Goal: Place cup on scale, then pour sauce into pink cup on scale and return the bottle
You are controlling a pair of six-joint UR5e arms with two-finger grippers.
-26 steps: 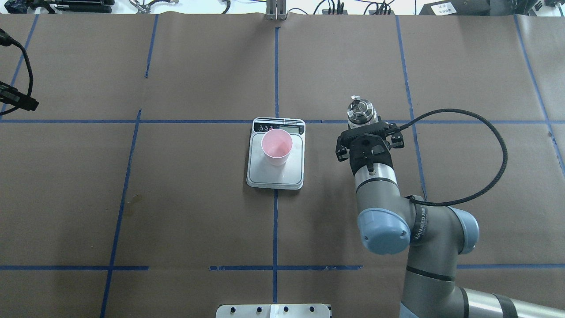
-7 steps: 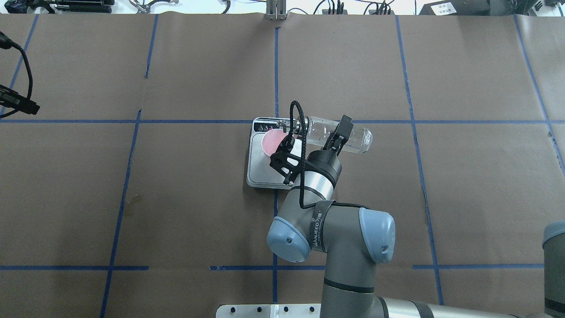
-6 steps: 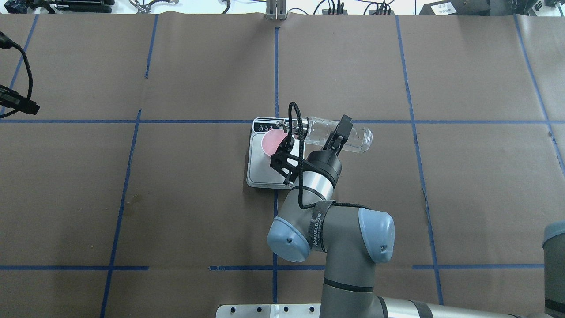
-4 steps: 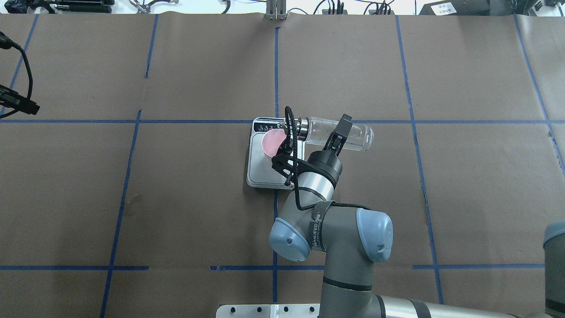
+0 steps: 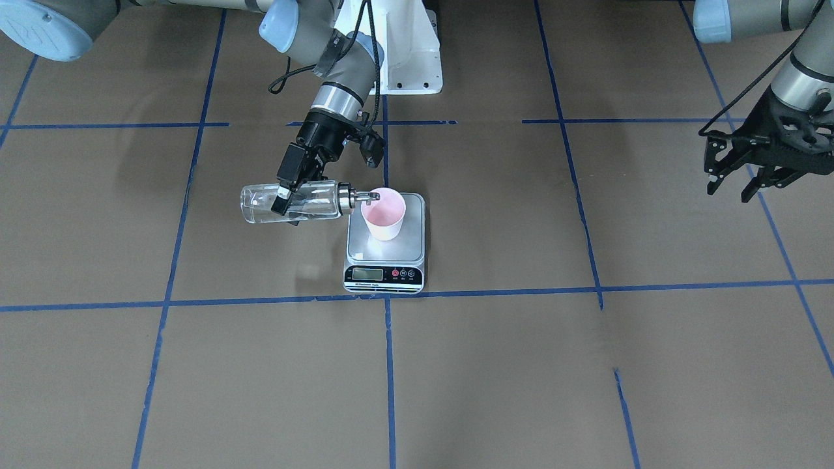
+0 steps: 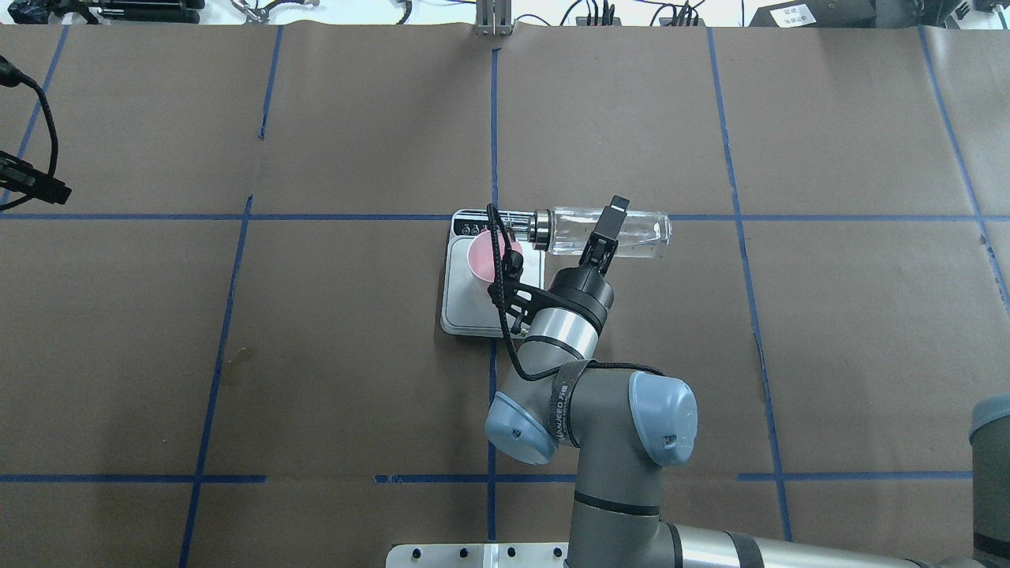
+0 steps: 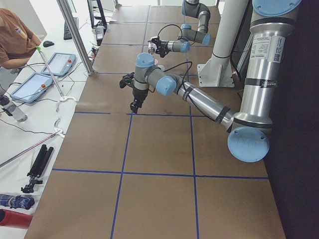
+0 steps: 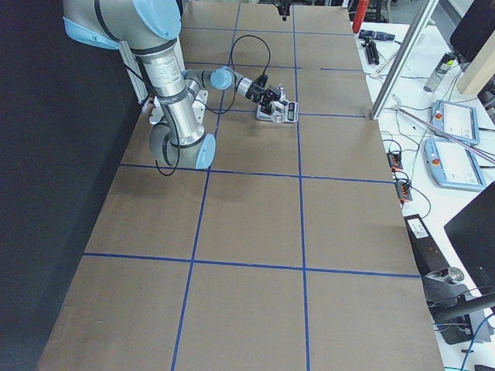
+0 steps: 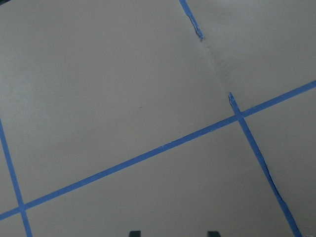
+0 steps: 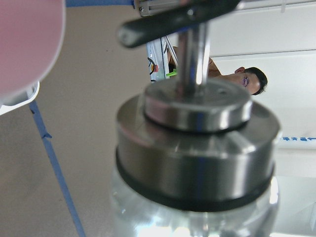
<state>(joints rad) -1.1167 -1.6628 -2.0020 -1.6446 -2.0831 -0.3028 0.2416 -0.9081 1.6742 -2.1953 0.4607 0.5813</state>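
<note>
Front-facing view: left of centre, my right tool (image 5: 285, 197) is clenched round the middle of the small clear glass bottle with a shiny silver pour-spout cap (image 5: 257, 205). The bottle lies about level in the air. Its spout points frame-right, at the rim of the small pale pink tapered cup (image 5: 384, 221). The cup stands upright on the steel plate of the flat silver digital scale (image 5: 365, 246), which sits on the brown-papered bench (image 5: 521, 365). My left tool (image 5: 730, 187) hangs at the right edge with its fingers spread, grasping nothing.

Overhead view: the bottle lies at centre frame, base to the right and spout by the cup's right rim. My own black cable (image 6: 497, 260) crosses the cup.

Side views: both tools are too small to judge.

Left wrist view: bench paper and blue tape lines (image 9: 148, 155), with my two fingertips (image 9: 134, 233) apart at the bottom edge.

Right wrist view: the silver cap fills the frame, and the cup is a pink blur at upper left. I cannot make out the sauce.
</note>
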